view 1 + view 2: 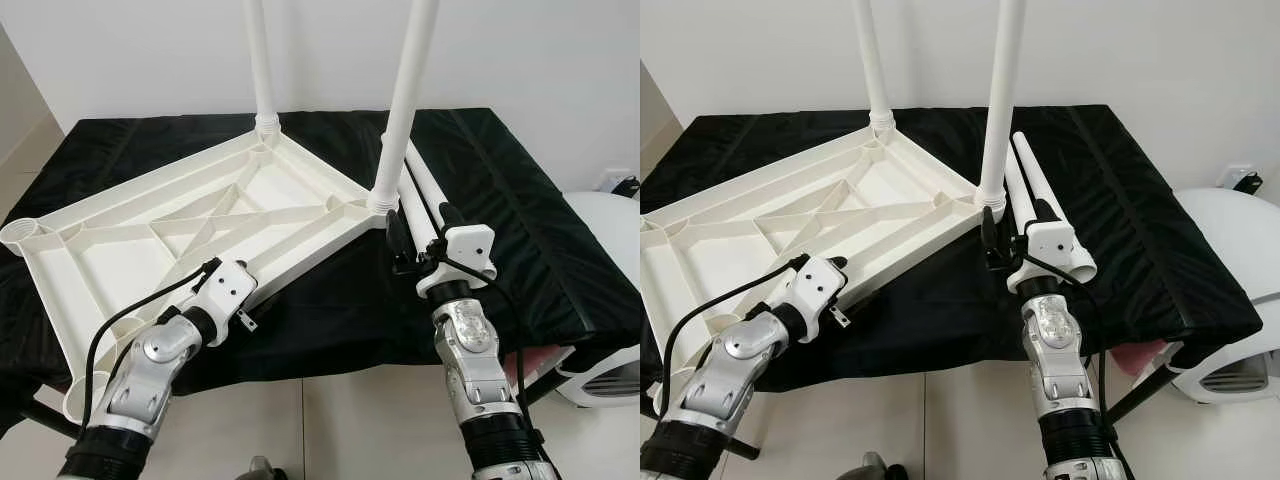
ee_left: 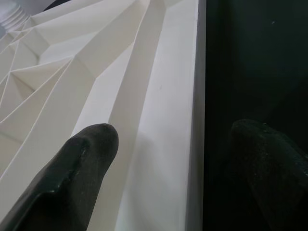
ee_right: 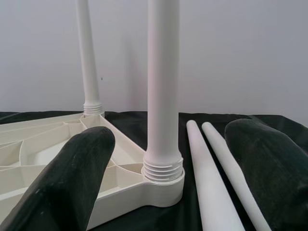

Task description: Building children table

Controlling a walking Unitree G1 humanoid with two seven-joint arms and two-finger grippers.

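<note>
A white plastic table top (image 1: 300, 252) lies upside down on the black cloth (image 1: 500, 180). Two white legs stand upright in its corner sockets, one at the far corner (image 1: 262, 60) and one at the near right corner (image 1: 405, 100). Two loose legs (image 1: 425, 195) lie side by side on the cloth, right of that corner. My left gripper (image 2: 178, 134) is open at the top's near rim, one finger (image 2: 91, 144) over the ribbed underside, the other over the cloth. My right gripper (image 3: 173, 130) is open, level with the near upright leg's (image 3: 162, 86) base and a little short of it.
Two empty sockets show on the left: one at the left corner (image 1: 18, 232), another near my left arm (image 1: 85, 390). A white rounded appliance (image 1: 605, 230) stands on the floor right of the cloth. A white wall runs behind. Tiled floor lies below.
</note>
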